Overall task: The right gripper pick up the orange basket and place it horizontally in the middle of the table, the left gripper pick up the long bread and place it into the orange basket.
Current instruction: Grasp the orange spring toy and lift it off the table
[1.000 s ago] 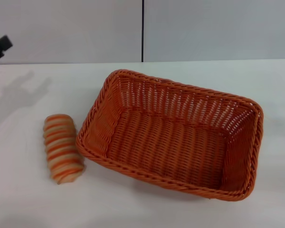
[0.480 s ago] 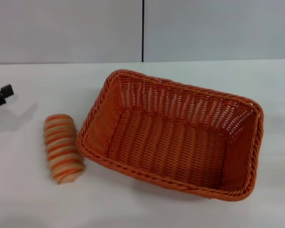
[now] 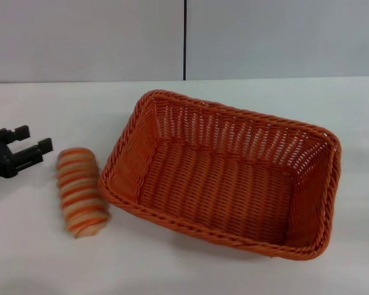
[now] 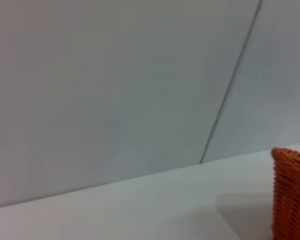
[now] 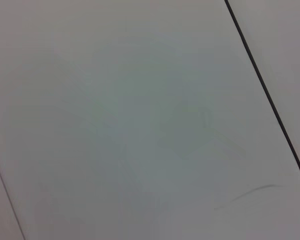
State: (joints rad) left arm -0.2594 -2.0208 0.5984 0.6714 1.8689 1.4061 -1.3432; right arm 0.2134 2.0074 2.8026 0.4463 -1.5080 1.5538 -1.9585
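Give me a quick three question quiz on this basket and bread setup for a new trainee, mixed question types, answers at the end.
1. True or false: the long bread already lies inside the orange basket.
2. Multiple choice: where is the left gripper in the head view? A) above the basket; B) just left of the bread, fingers open and apart from it; C) clamped on the bread.
3. Fill in: the bread rests on the table beside the basket's ____ short end (robot's side).

Key:
1. False; it lies on the table outside the basket.
2. B.
3. Left.
The right gripper is not in view.
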